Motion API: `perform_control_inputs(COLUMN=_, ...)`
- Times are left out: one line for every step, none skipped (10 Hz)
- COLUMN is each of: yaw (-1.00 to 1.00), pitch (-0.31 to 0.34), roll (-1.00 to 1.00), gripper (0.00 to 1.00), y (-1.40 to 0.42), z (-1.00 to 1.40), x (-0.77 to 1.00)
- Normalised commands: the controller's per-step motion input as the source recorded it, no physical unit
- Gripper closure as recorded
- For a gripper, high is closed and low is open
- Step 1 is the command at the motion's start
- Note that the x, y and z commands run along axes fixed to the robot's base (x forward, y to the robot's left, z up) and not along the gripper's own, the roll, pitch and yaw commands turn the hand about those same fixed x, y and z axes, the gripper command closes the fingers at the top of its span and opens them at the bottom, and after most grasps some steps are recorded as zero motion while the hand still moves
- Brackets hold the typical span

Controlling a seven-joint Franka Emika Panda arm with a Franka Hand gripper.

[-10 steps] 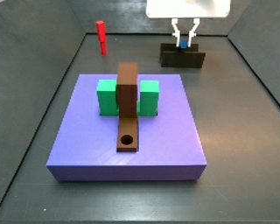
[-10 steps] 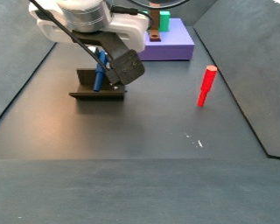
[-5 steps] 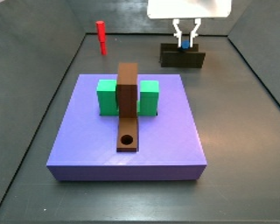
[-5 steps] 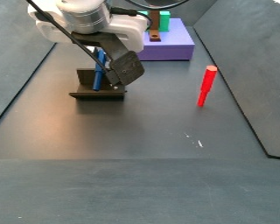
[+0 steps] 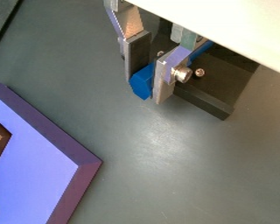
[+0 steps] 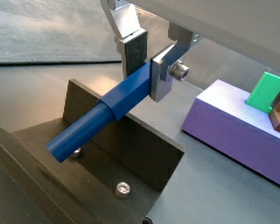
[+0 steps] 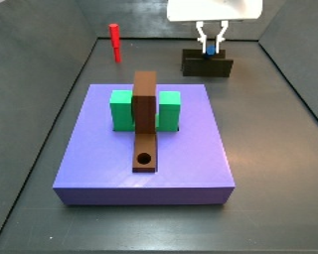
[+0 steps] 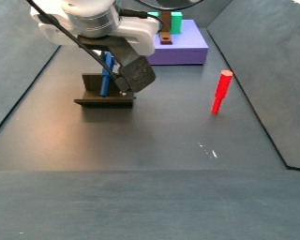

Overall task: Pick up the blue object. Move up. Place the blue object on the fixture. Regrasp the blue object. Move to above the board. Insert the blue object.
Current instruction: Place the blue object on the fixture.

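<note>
**Blue stick gripped over the fixture**

Dark grey floor (image 7: 268,189), walled on its sides, carrying every piece. Near the back wall, the fixture (image 7: 209,65): dark olive-black block, seen in a wrist view (image 6: 113,149) as an upright plate on a base, with a screw head in its face.

Against it, the blue object (image 6: 105,114): slender, plain blue stick, square-edged and slightly thicker along its upper part, round below. Leaning steeply, nearly upright in a side view (image 8: 106,73), lower end down at the fixture, upper end between the fingers. Only a short blue stub visible in a side view (image 7: 209,47) and a blue corner in a wrist view (image 5: 142,83).

Pincer (image 6: 147,63) directly above the fixture, closed narrow on the blue object's upper end, flat silver fingers (image 5: 168,74) pressing it from both sides. Also visible in both side views (image 7: 210,40) (image 8: 109,58), hanging under the white wrist body.

Nearer the front, a large purple slab (image 7: 189,169) holding green blocks (image 7: 122,109) and, set between them, the board (image 7: 146,134): long brown bar with a round hole near its front end, nothing in the hole. Well apart from the pincer.

Red peg (image 7: 115,42) standing upright on the floor, off to the side, away from the fixture; also clear in a side view (image 8: 220,92).
</note>
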Motion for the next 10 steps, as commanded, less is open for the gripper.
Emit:
perform_control_inputs(yaw=0.00, pitch=0.000, roll=-0.14, gripper=1.00, y=0.06, z=-0.09, x=0.00)
perform_control_inputs(yaw=0.00, pitch=0.000, roll=-0.18, gripper=1.00, y=0.10, z=-0.10, x=0.00)
perform_control_inputs(yaw=0.00, pitch=0.000, roll=-0.32, gripper=1.00, y=0.13, z=-0.02, x=0.00)
perform_control_inputs(yaw=0.00, pitch=0.000, roll=-0.43, gripper=1.00, y=0.13, z=0.00, x=0.01)
perform_control_inputs(yaw=0.00, pitch=0.000, roll=-0.40, gripper=1.00, y=0.08, z=0.00, x=0.01)
perform_control_inputs(yaw=0.00, pitch=0.000, roll=-0.28, gripper=1.00, y=0.04, z=-0.03, x=0.01)
perform_control_inputs(yaw=0.00, pitch=0.000, roll=-0.05, gripper=1.00, y=0.00, z=-0.09, x=0.00)
perform_control_inputs(yaw=0.00, pitch=0.000, roll=0.00, gripper=1.00, y=0.00, z=-0.13, x=0.00)
perform_control_inputs(yaw=0.00, pitch=0.000, roll=0.00, gripper=1.00, y=0.00, z=-0.13, x=0.01)
perform_control_inputs(yaw=0.00, pitch=0.000, roll=0.00, gripper=1.00, y=0.00, z=-0.13, x=0.00)
